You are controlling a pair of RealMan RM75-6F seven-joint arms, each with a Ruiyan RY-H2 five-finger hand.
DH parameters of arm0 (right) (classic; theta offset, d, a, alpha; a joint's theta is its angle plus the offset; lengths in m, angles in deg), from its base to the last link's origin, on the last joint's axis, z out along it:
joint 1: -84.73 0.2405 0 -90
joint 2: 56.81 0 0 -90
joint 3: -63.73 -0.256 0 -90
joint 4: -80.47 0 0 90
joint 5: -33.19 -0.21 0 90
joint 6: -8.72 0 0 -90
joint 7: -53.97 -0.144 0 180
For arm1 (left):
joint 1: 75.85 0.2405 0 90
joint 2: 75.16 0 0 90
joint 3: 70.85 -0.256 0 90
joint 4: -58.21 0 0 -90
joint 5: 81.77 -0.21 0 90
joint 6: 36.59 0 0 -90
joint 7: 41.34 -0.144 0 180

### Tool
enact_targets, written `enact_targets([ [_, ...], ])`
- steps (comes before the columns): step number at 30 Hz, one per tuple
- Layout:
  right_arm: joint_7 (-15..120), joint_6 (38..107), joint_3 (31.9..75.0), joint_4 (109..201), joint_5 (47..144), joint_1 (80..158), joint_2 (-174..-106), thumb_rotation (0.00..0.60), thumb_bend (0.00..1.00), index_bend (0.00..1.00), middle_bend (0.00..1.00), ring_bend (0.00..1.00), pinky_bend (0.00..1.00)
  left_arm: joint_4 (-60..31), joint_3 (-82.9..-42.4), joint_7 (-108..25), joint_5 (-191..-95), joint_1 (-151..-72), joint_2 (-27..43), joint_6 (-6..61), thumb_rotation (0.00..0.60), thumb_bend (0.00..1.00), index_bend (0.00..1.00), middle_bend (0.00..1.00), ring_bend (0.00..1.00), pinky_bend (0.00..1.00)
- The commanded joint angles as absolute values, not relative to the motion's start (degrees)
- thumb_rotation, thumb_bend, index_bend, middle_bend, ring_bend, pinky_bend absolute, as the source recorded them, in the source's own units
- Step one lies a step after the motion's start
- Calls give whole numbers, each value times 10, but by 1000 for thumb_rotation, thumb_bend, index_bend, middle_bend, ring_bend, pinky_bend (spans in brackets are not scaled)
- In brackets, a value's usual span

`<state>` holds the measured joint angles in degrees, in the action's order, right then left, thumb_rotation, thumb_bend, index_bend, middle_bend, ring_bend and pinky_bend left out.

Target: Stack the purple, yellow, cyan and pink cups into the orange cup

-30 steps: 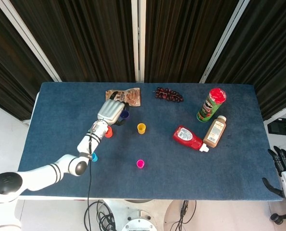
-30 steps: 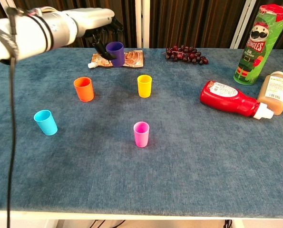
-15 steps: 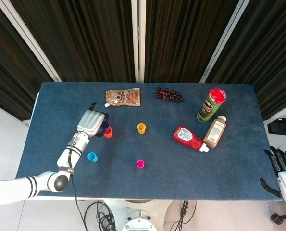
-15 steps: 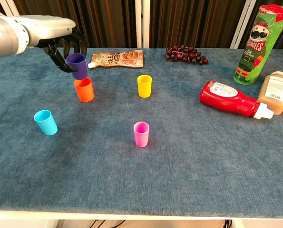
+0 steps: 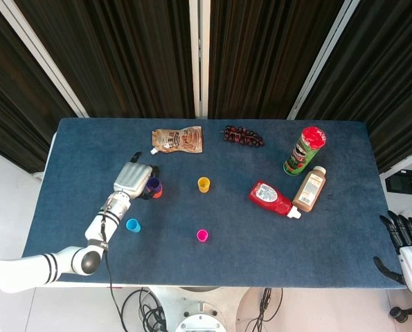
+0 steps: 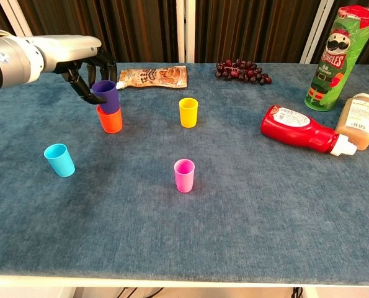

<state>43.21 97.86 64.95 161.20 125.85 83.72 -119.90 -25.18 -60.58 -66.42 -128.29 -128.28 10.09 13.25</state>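
Observation:
The purple cup (image 6: pixel 105 94) (image 5: pixel 152 184) sits tilted in the mouth of the orange cup (image 6: pixel 110 120) (image 5: pixel 157 191) at the table's left. My left hand (image 6: pixel 79 59) (image 5: pixel 131 178) grips the purple cup from the left, its dark fingers (image 6: pixel 80 85) wrapped around it. The yellow cup (image 6: pixel 188 112) (image 5: pixel 203 183) stands upright to the right of them. Nearer the front stand the cyan cup (image 6: pixel 59 159) (image 5: pixel 132 224) and the pink cup (image 6: pixel 184 175) (image 5: pixel 202 235). My right hand (image 5: pixel 405 242) hangs off the table's right edge, fingers apart and empty.
A brown pouch (image 6: pixel 153 76) and a bunch of grapes (image 6: pixel 243 71) lie at the back. On the right are a ketchup bottle (image 6: pixel 302 129) lying down, a Pringles can (image 6: pixel 332 56) and a brown sauce bottle (image 6: pixel 356 121).
My left hand carried the purple cup from beside the pouch over to the orange cup and lowered it into that cup's mouth. The right hand stayed put.

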Motion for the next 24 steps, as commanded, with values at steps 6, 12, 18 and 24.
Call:
enact_targets([
  [6, 424, 976, 649, 1604, 1257, 839, -1202, 600, 216, 0, 0, 0, 0, -247, -611, -658, -1285, -1287, 99, 119, 600, 272, 222, 262, 214, 23],
  [12, 427, 974, 649, 1605, 1257, 841, -1204, 600, 216, 0, 0, 0, 0, -260, -605, -666, -1308, -1293, 96, 138, 600, 249, 201, 240, 175, 21],
  [18, 431, 972, 651, 1607, 1257, 841, -1205, 600, 216, 0, 0, 0, 0, -241, -580, -685, -1269, -1329, 116, 115, 600, 228, 202, 241, 175, 21],
  [24, 439, 970, 649, 1615, 1255, 842, -1202, 600, 216, 0, 0, 0, 0, -181, -565, -691, -1268, -1379, 178, 86, 600, 207, 201, 236, 176, 18],
])
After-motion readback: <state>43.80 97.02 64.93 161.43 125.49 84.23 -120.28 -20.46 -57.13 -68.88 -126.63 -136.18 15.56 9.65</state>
